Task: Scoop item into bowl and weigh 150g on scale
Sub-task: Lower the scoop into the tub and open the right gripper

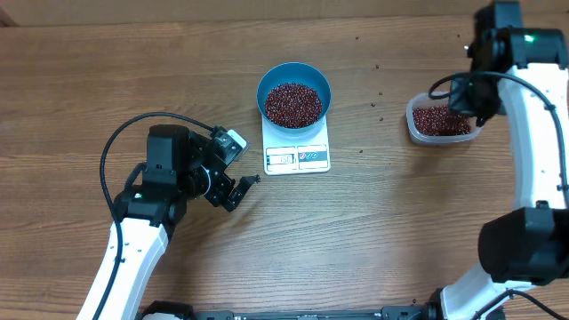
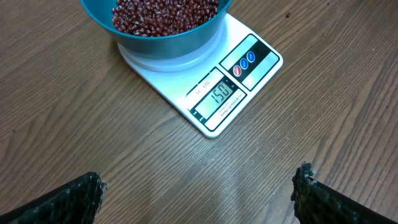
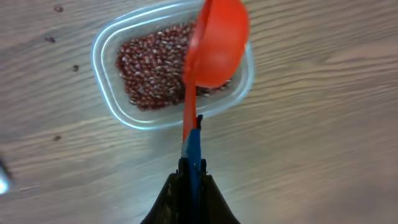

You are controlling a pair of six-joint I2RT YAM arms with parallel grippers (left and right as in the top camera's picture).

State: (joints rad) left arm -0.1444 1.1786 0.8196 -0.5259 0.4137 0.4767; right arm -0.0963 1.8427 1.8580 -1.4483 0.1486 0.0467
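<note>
At upper centre, the bowl (image 1: 263, 89) of beans (image 1: 293, 104) sits on the scale (image 1: 297, 158). The left gripper (image 1: 236, 189) is spread, empty. At upper right, the right gripper (image 3: 191, 171) pinches a scoop (image 3: 214, 43) over the tub (image 3: 112, 93).

scale (image 2: 179, 92) display (image 2: 217, 94), reads 150

Bowl on scale, tub to the right.
The bowl (image 2: 168, 43), with beans (image 1: 293, 105) in it, stands on the far end of the scale (image 1: 298, 158); the tub (image 3: 99, 62), well apart on the right, holds more, the scoop (image 3: 214, 43) seemingly just over one corner.
</note>
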